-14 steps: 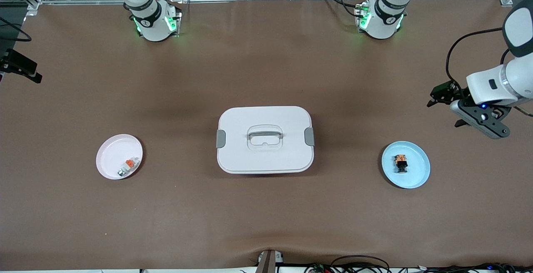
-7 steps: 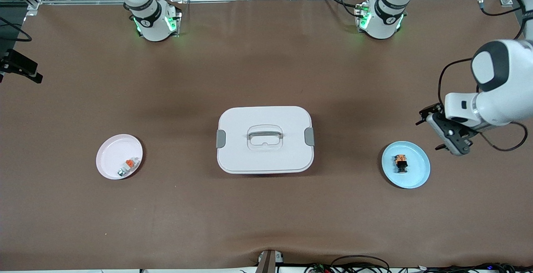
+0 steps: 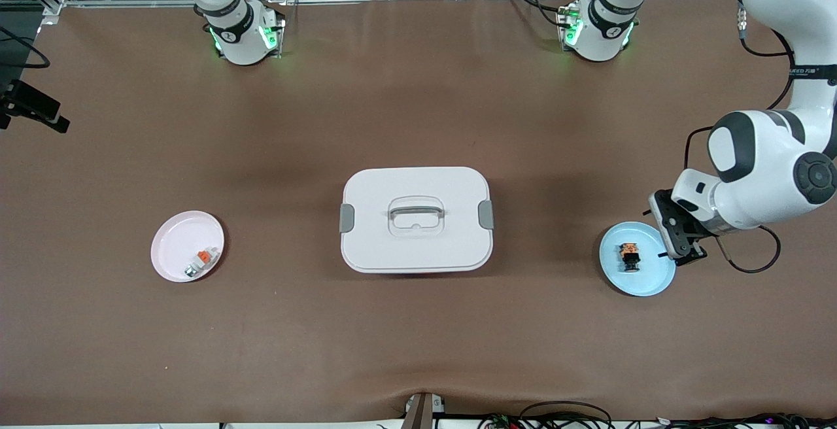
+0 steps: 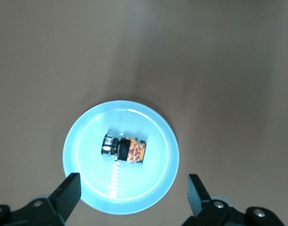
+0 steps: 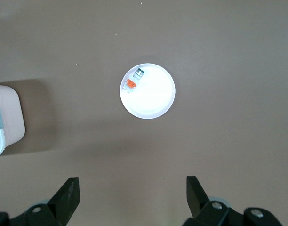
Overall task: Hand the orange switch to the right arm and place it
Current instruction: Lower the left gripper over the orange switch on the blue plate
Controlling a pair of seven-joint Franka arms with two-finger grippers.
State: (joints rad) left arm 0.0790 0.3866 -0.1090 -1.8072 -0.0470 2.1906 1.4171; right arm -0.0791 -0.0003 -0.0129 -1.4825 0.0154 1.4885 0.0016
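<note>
Brown table (image 3: 418,324) with a white lidded box (image 3: 416,220) at its middle. Toward the left arm's end, the orange switch (image 3: 629,256) lies on its side in a blue plate (image 3: 654,282). Left gripper (image 4: 133,190) hovers over the plate's edge, fingers spread wide, empty. Right gripper (image 5: 132,190) waits high over bare table near a pink plate (image 5: 156,101), wide open, empty.

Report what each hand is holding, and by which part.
Nothing is held. The left hand hangs open over the blue plate with the orange switch; the right hand is open and empty too.

A brown table (image 3: 418,337) carries a pink plate (image 3: 171,260), white lidded box (image 3: 416,220) and blue plate (image 3: 654,278).
</note>
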